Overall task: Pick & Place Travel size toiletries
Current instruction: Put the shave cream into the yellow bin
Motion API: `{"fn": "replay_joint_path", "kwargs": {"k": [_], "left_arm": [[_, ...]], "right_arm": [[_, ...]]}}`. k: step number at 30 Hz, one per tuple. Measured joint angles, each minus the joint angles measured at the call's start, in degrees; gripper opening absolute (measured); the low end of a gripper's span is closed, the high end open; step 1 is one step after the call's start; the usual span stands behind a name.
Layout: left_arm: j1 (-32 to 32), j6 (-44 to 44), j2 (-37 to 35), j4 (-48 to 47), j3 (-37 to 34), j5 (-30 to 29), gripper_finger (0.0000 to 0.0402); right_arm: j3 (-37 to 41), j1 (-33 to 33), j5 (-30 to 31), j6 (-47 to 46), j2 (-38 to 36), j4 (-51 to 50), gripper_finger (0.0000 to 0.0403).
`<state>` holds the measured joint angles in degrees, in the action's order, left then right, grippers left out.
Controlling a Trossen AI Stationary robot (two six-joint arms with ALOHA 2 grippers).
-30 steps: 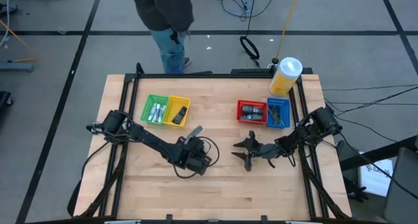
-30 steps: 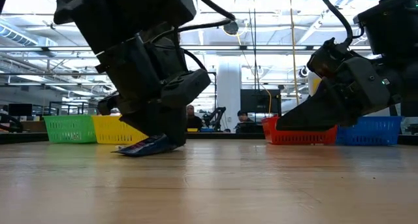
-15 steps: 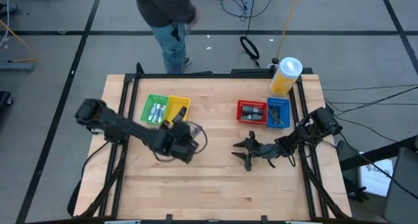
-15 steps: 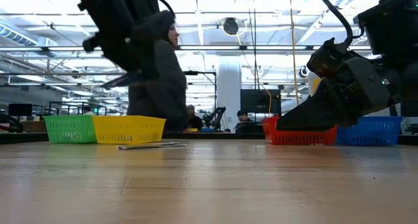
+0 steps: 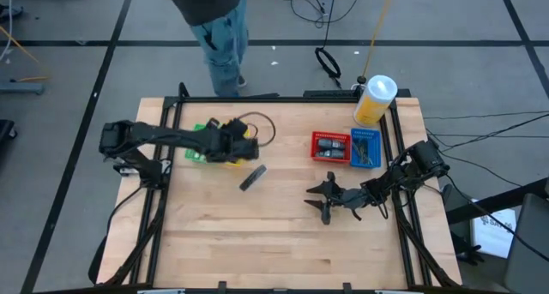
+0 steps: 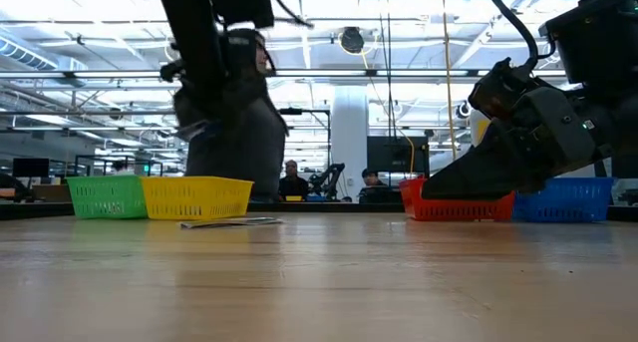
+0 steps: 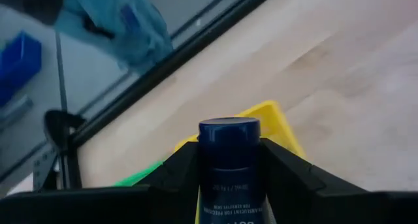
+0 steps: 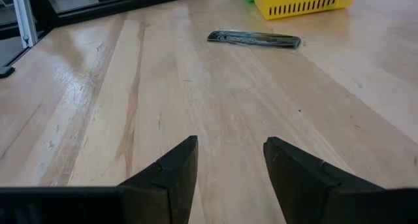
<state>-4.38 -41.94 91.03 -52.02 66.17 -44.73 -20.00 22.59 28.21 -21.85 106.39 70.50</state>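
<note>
My left gripper (image 5: 238, 145) hovers over the yellow basket (image 5: 230, 153), shut on a small tube with a dark blue cap (image 7: 228, 134). The left wrist view shows the yellow basket (image 7: 276, 121) and the green basket (image 7: 138, 177) below it. A flat dark sachet (image 5: 251, 177) lies on the wood near the table's middle, also seen in the low view (image 6: 228, 222) and the right wrist view (image 8: 255, 39). My right gripper (image 5: 321, 202) waits open, low over the table right of centre, its fingers (image 8: 171, 174) pointing toward the sachet. My left gripper pinches the tube between its two fingers (image 7: 178, 170), just below the dark blue cap (image 7: 228, 152). The cap end sticks out past the fingertips. The tube is lifted clear, above the yellow basket. Its other end is hidden by the gripper.
A red basket (image 5: 328, 146) and a blue basket (image 5: 365, 148) with small items stand at the far right, beside a yellow white-capped jar (image 5: 374, 100). The green basket (image 5: 200, 148) holds small bottles. A person (image 5: 214, 24) stands beyond the far edge. Bare wood lies along the near side.
My left gripper has risen from the table's middle and swung toward the far left, ending over the yellow basket with the tube in its fingers. The flat sachet, earlier under the gripper, stays on the wood and now lies uncovered. The person has shifted.
</note>
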Motion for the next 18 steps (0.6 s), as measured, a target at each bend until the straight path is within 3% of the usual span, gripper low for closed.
{"fn": "replay_joint_path", "kwargs": {"k": [4,10,18], "left_arm": [[-4.80,2.59,1.76,0.90,-0.06,4.57,0.0149],[-9.40,8.48,3.14,11.17,-5.37,13.07,0.0153],[-11.04,6.92,3.10,15.37,-9.94,13.37,0.0154]], "right_arm": [[0.01,0.00,0.00,0.02,0.00,-0.01,0.0169],[0.01,0.00,0.01,0.00,0.00,-0.02,0.0169],[0.01,0.02,-0.01,0.02,0.00,-0.02,0.0169]]}}
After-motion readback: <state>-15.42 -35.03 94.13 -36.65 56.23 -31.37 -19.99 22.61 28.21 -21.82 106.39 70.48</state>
